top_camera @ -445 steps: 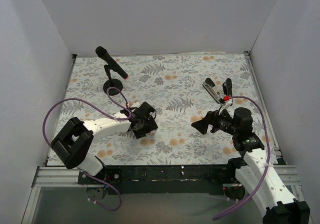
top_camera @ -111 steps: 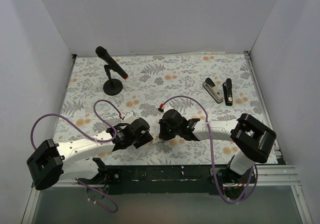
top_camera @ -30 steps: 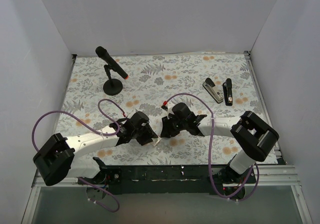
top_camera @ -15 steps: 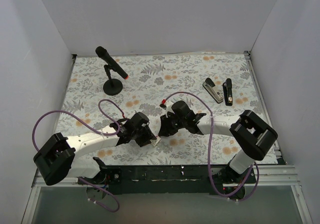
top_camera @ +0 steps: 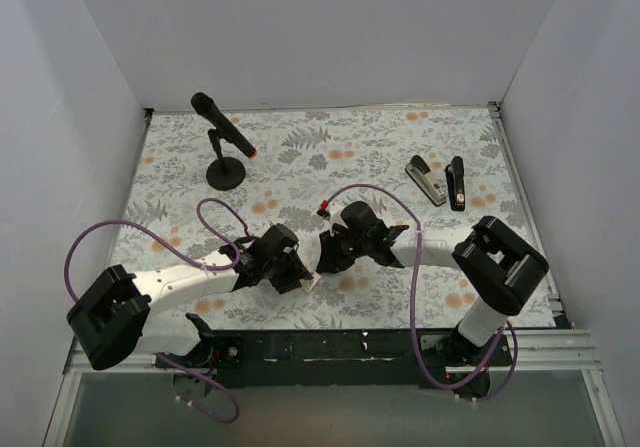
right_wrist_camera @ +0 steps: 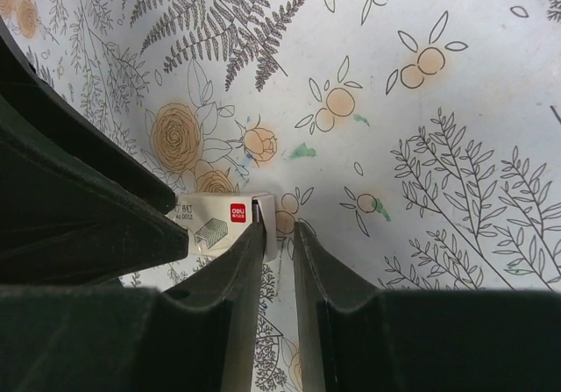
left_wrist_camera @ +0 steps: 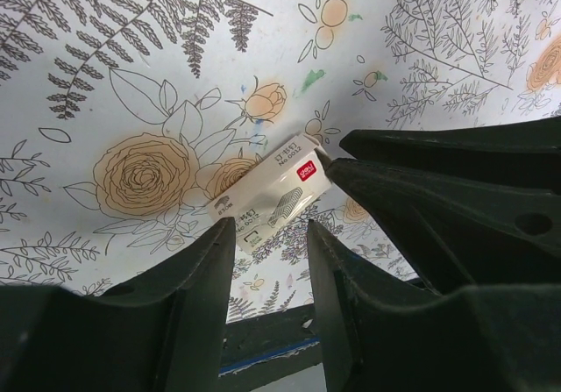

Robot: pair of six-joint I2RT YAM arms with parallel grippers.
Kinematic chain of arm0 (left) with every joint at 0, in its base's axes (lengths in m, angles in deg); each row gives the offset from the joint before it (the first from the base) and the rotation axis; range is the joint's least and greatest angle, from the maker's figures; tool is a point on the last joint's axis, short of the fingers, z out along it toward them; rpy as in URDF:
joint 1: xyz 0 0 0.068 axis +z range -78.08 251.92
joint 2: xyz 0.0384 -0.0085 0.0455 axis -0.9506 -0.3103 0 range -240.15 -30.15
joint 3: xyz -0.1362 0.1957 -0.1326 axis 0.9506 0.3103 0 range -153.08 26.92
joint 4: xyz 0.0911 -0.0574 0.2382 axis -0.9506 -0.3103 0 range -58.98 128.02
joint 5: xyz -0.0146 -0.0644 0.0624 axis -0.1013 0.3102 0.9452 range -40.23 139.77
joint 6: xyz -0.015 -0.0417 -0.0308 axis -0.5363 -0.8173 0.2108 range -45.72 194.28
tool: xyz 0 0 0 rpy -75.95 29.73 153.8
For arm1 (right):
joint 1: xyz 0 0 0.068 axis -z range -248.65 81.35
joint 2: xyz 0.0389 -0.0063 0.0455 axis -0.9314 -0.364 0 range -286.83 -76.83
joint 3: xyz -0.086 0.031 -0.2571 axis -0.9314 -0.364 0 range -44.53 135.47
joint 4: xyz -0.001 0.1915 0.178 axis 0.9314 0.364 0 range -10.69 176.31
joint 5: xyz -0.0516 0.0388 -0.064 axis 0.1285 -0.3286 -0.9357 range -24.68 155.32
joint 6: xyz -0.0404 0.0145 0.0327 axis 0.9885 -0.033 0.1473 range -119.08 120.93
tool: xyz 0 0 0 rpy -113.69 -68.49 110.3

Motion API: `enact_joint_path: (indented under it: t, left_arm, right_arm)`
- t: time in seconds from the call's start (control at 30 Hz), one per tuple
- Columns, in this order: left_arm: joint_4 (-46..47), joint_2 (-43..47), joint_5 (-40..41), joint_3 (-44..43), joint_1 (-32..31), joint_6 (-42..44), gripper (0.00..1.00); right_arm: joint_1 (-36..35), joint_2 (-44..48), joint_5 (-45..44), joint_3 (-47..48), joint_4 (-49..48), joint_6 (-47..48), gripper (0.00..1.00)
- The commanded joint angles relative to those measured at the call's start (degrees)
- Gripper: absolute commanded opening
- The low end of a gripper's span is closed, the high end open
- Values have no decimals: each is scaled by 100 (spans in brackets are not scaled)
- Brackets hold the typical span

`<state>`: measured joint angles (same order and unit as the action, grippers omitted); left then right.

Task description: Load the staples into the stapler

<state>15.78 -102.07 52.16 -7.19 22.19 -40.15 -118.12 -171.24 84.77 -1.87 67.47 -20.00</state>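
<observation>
The staples' small whitish box (left_wrist_camera: 273, 190) with a red logo lies just above the floral mat near the front edge, also in the overhead view as the box (top_camera: 313, 280). My left gripper (left_wrist_camera: 270, 227) has its fingertips either side of the box's near end and grips it. My right gripper (right_wrist_camera: 279, 230) meets it from the opposite side; its jaws stand narrowly apart around the box's open end flap (right_wrist_camera: 270, 225), one finger against it. No loose staple block shows. The stapler (top_camera: 427, 180) lies opened at the back right, its black top arm (top_camera: 457, 182) beside the silver base.
A black microphone (top_camera: 225, 142) on a round stand is at the back left. White walls enclose the mat on three sides. Purple cables loop over both arms. The black front rail (top_camera: 330, 345) runs just below the grippers.
The right gripper has edged left toward the box and its jaws have narrowed around the flap. The left gripper has narrowed its jaws and moved a little sideways and up with the box.
</observation>
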Motion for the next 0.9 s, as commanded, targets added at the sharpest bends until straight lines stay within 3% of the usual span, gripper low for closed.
enact_joint_path:
  t: [0.0,0.27,0.63,0.7,0.87]
  left_arm:
    - [-35,-6,-11,-8,-27,-132,38]
    - [0,-15,-28,9,-27,-132,38]
    - [44,-59,-28,18,-19,-97,38]
    - [44,-41,-20,18,-27,-97,38]
    - [62,361,208,53,-27,-132,41]
  right_arm:
    - [25,-139,209,208,-152,133,27]
    - [25,-218,376,235,-196,177,23]
    - [25,-253,657,252,-126,273,7]
    - [25,-236,596,243,-109,274,1]
    - [17,98,79,77,-65,142,1]
